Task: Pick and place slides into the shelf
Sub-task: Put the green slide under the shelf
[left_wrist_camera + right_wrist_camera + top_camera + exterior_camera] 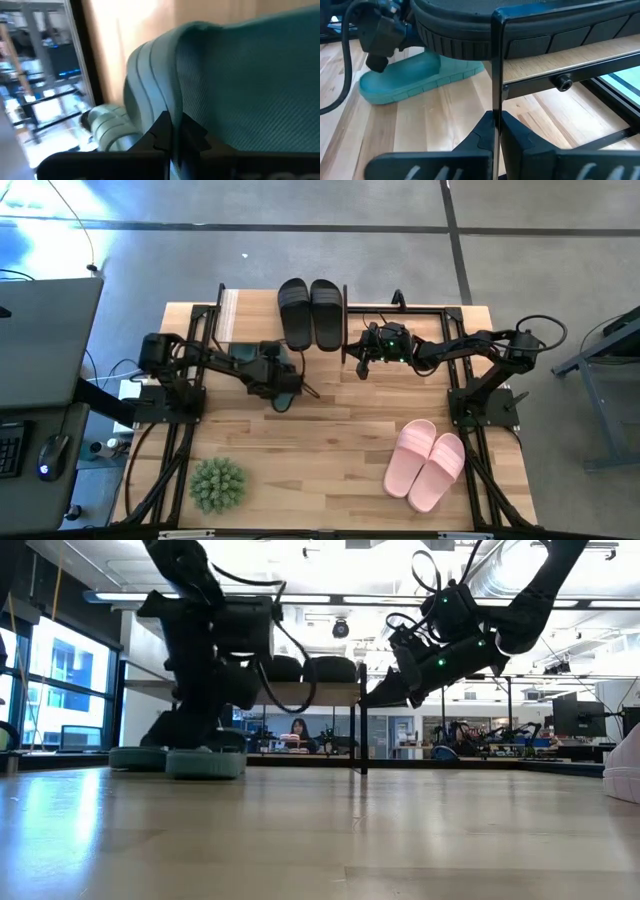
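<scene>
The dark green slides [287, 398] lie on the table in front of the shelf [230, 310], soles down [205, 764]. My left gripper [278, 380] stands over them, shut on one slide. A black pair [308, 312] rests on the shelf's light top board [300, 690]. The pink pair [426, 464] lies side by side near the table's right near corner. My right gripper [360, 365] is at the shelf's front right post, shut on it. My left gripper is pinched on the edge of the dark green slide's wide strap [175, 107], coming slanting from above and the table's left. The slide's sole rests on the table [415, 80]. My right gripper is shut on the shelf's thin black upright post [495, 85], below the top board. Its fingers [517, 132] come nearly level from the table's right, one on each side of the post, lying across it.
A spiky green plant ball [217, 485] sits near the table's left near corner. The shelf is open under the top board. Bare tabletop [330, 450] lies between the plant and the pink slides. A person [298, 730] sits in the room far behind.
</scene>
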Motion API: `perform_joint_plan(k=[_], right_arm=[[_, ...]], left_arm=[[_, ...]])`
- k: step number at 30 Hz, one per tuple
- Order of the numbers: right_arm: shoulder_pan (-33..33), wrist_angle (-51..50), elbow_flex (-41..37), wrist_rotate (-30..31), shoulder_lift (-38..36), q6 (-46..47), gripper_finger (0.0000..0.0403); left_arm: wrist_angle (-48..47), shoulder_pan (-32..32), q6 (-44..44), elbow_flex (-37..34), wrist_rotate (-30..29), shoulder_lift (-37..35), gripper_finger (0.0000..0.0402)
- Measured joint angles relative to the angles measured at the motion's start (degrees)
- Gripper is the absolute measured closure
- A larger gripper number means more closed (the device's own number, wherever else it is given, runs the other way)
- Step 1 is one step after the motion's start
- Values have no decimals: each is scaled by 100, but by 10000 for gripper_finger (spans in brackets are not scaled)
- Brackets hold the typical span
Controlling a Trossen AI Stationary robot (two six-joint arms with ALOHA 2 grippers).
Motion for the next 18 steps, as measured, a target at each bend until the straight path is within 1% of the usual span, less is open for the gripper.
perform_joint_plan(k=[3, 8, 11, 15, 18], right_arm=[[0, -16, 0, 0, -2, -36, 403], [0, -24, 0, -4, -3, -81, 403], [0, -27, 0, -6, -4, -93, 403], [0, -32, 0, -5, -7, -134, 403], [0, -35, 0, -7, -7, -135, 403]], left_arm=[[328, 86, 290, 4, 44, -22, 401], [401, 292, 490, 0, 134, -117, 401], [299, 437, 498, 4, 108, -118, 401], [203, 449, 616, 2, -9, -118, 401], [-115, 444, 598, 2, -38, -116, 401]])
